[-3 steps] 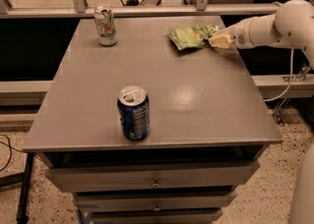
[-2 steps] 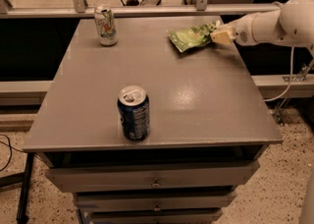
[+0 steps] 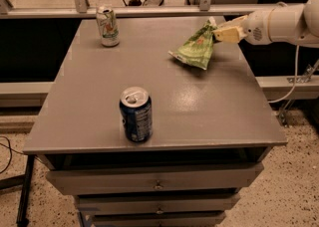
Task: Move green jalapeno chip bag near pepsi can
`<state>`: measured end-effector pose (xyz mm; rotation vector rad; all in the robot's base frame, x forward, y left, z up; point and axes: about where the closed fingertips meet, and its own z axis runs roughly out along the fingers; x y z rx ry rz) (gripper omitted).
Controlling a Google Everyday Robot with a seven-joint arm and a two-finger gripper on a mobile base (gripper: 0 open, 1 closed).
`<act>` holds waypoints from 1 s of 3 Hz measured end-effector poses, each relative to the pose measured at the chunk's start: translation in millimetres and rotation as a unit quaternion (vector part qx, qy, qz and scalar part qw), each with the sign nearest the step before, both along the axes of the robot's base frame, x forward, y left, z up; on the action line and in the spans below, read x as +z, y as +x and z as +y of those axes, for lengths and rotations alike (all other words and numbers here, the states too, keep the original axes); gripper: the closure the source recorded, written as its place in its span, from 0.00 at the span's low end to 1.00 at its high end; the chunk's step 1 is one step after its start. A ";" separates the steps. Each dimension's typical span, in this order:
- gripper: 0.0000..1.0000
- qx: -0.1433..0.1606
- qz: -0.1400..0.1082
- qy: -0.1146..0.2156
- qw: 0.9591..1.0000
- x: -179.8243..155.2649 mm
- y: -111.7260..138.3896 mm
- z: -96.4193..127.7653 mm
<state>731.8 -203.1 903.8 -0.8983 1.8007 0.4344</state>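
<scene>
Chip bag (image 3: 195, 49) hangs tilted over the far right part of the table (image 3: 89, 121), its top corner pinched in the closed gripper (image 3: 225, 33), which reaches in from the right. Held by one corner, it droops free, ready for carrying, I judge. Pepsi can (image 3: 135, 115) stands well apart, near the front edge; a white-and-green can (image 3: 107, 26) sits far left. No lettering is readable on bag or cans.

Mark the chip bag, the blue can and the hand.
chip bag (image 3: 195, 51): camera view, middle of its green face.
blue can (image 3: 136, 119): camera view, its side wall.
hand (image 3: 219, 33): camera view, fingertips shut on the bag's top corner, upper right.
</scene>
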 end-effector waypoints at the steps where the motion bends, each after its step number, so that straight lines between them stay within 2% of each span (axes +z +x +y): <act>1: 1.00 0.034 0.042 0.023 0.998 -9.9 -42.4 11.6; 2: 1.00 0.062 0.083 0.043 0.994 -27.5 -78.4 22.3; 3: 1.00 0.081 0.103 0.061 0.990 -38.6 -96.5 33.8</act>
